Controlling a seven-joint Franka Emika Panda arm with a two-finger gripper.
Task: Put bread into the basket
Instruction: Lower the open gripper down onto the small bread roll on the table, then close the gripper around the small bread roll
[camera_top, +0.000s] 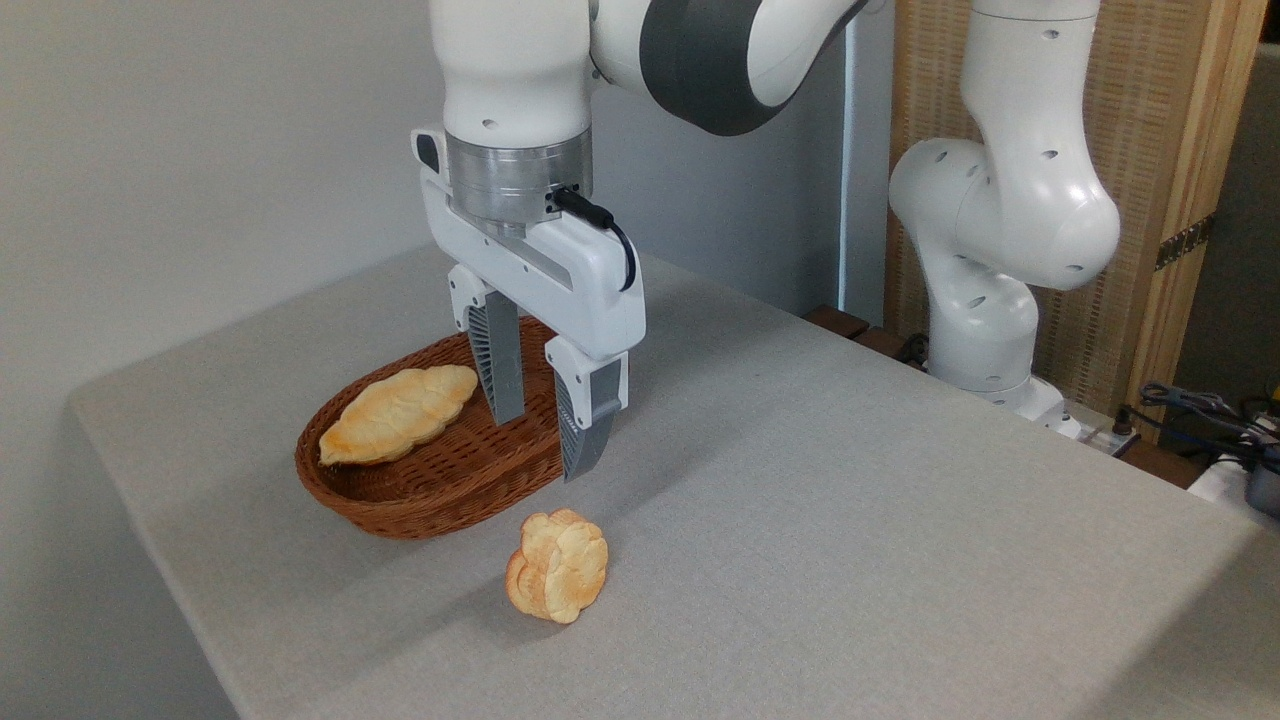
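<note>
The bread (557, 566), a small lumpy golden bun with pale ridges, stands on its edge on the grey table just in front of the basket. The reddish-brown wicker basket (440, 495) lies left of centre and holds a longer leaf-shaped golden loaf (400, 414). My gripper (542, 446) hangs open over the basket's right end, pointing down, with nothing between its fingers. It is above and behind the bun, well apart from it.
The arm's white base (985, 330) stands at the table's far right edge, with cables (1195, 415) beyond it. The table's front-left edge (170, 590) runs close to the basket. A wooden screen (1150, 150) stands behind.
</note>
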